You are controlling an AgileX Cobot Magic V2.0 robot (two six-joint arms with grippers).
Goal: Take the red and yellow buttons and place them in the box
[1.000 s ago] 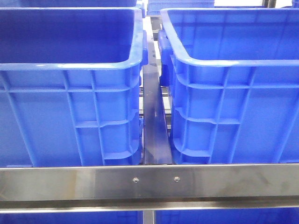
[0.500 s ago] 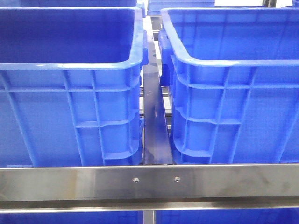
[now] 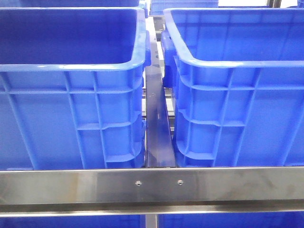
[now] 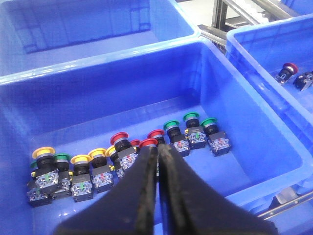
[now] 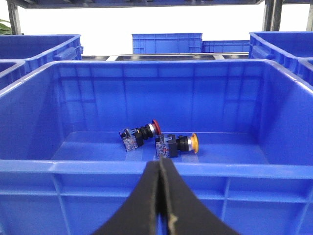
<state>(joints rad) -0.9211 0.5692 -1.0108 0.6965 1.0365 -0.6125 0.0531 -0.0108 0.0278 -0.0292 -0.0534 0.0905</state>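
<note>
Just beyond my left gripper (image 4: 157,159), jaws together and empty: red button (image 4: 148,143), cap up. Right gripper (image 5: 160,169) together too, outside receiving box (image 5: 156,166).

The left bin (image 3: 71,95) and right bin (image 3: 237,95) hide their contents in the front view. The left pincer (image 4: 158,161) covers part of the red button (image 4: 148,143) row.

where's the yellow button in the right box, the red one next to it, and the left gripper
yellow button (image 5: 193,143), right wrist view, on its yellow cap
red button (image 5: 155,127), right wrist view, on its red cap
left gripper (image 4: 158,155), left wrist view, between the closed fingertips
</note>
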